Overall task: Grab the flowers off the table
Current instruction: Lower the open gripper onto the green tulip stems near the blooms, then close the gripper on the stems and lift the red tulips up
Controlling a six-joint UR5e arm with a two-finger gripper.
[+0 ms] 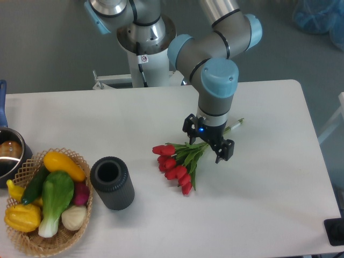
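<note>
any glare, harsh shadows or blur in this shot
Fixed camera view: even, soft light; only faint shadows under the tulips and the dark cylinder; mild sheen on the robot arm; the table is not blown out; focus slightly soft throughout.

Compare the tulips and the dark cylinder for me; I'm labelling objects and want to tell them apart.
The tulips lie flat, stems running up-right under the end effector; the cylinder stands on end, open mouth up. The tulips are red with green leaves and stems; the cylinder is plain dark grey. The tulips are a loose, spreading bunch; the cylinder is one rigid ribbed shape. Both rest on the white table.
</note>
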